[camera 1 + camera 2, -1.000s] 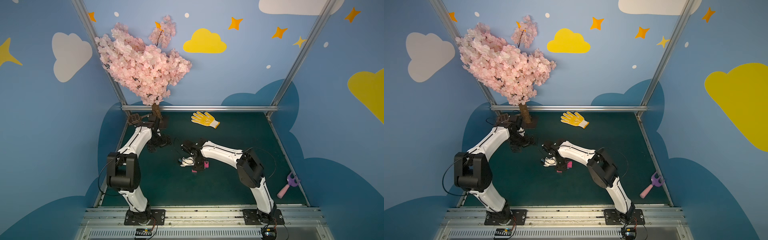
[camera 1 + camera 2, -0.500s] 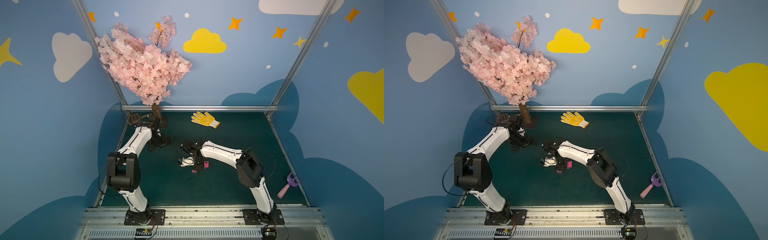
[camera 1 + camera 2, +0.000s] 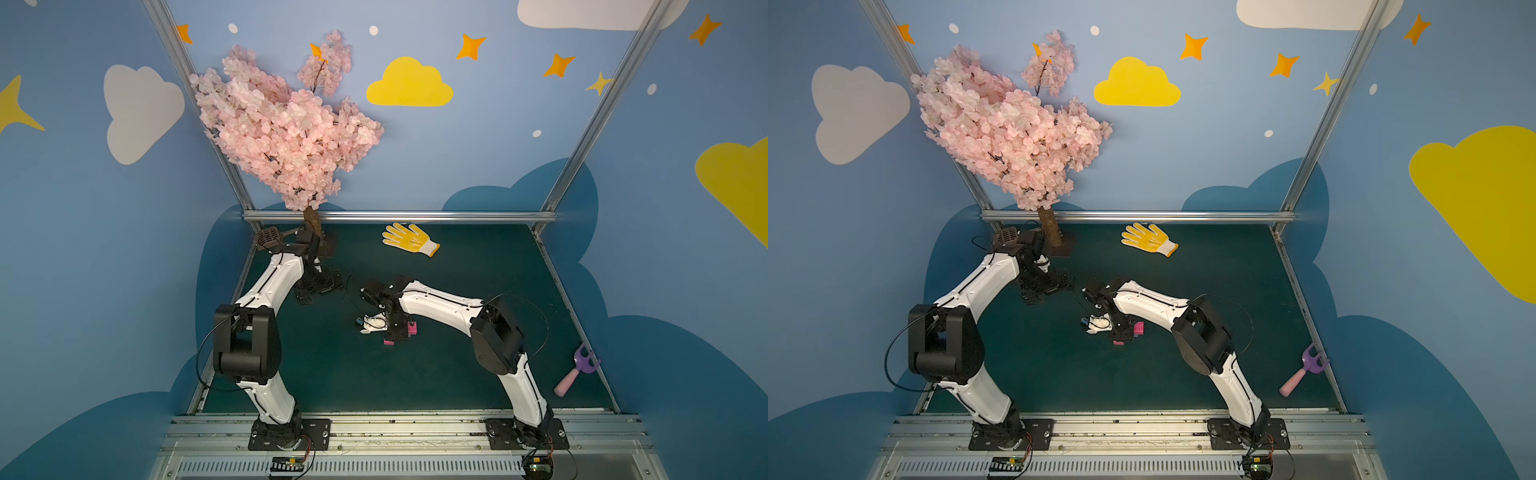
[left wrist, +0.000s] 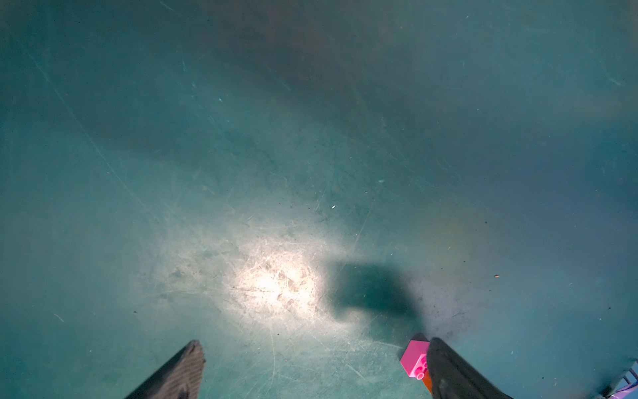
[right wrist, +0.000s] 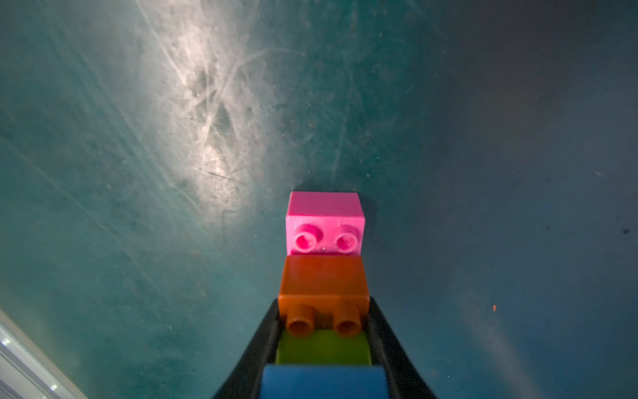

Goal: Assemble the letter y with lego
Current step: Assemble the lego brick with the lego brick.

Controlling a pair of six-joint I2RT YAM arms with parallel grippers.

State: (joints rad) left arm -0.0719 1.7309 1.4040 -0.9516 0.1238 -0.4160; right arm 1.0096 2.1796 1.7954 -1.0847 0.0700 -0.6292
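Note:
My right gripper (image 3: 397,332) (image 5: 324,304) is shut on the letter y, low over the green mat (image 3: 478,270) near its middle. Its jaws clamp the orange brick (image 5: 322,279), the lime green brick (image 5: 322,347) and the blue brick (image 5: 322,381). A pink brick (image 5: 324,224) sticks out ahead of them. In both top views only pink ends (image 3: 412,329) (image 3: 1118,342) show beside the gripper. My left gripper (image 3: 318,289) (image 4: 316,342) stands open to the back left, with bare mat between its fingers. A pink brick (image 4: 414,359) with an orange edge peeks from behind one finger.
A yellow glove (image 3: 409,240) lies at the back of the mat. A pink blossom tree (image 3: 286,124) stands in the back left corner, close behind my left arm. A purple and pink toy fork (image 3: 577,370) lies by the right edge.

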